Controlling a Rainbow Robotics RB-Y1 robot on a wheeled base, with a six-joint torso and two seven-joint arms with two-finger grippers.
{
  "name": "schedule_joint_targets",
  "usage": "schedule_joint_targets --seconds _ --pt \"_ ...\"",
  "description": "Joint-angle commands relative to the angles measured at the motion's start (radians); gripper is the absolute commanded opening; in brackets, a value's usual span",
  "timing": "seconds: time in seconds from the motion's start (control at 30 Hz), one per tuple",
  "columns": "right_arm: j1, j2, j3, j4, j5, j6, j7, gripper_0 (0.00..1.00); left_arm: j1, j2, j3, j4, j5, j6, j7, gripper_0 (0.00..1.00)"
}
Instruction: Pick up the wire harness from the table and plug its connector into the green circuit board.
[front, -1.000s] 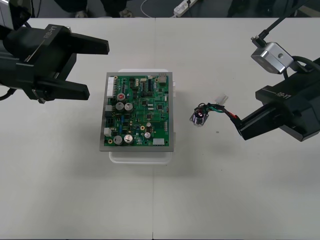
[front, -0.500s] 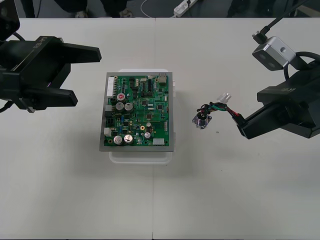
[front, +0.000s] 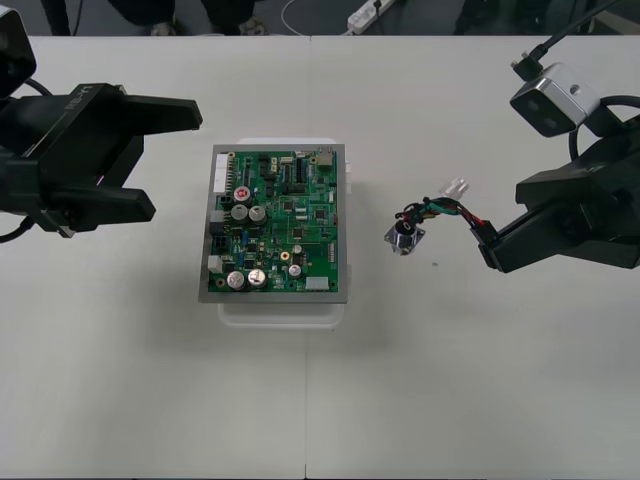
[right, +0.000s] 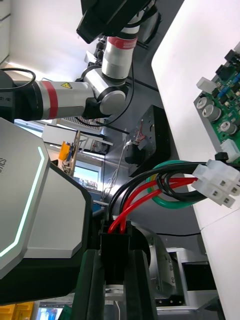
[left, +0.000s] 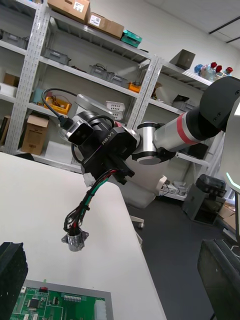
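Front view: the thin-wired harness (front: 440, 212) is clamped at its black plug (right: 114, 245) by the right gripper (front: 487, 245); fingers of the left gripper (front: 178, 160) are spread wide.

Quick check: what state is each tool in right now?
Left tool: open, holding nothing.
Right tool: shut on the wire harness, gripping its black plug end.

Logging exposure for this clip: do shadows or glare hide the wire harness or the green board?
Front view: even light, only a soft shadow along the white base under the green circuit board; the red, black and green wire harness in the shut right gripper shows plainly; left gripper open, left of the board. Right wrist view: the pale table glares plain white beside the board.
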Motion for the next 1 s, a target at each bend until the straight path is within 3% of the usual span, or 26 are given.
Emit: schedule_joint_targets --seconds 0.03,1.0 --pt "0.002 -0.026 0.019 -0.005 -0.032 0.002 -0.013 0.0 0.02 -0.033 0.03 -0.031 0.019 -0.032 -0.082 1.0" --pt "0.004 -0.035 0.108 -0.002 -0.185 0.002 -0.12 0.0 0.05 -0.039 0.036 -0.031 0.022 -0.032 -0.179 1.0"
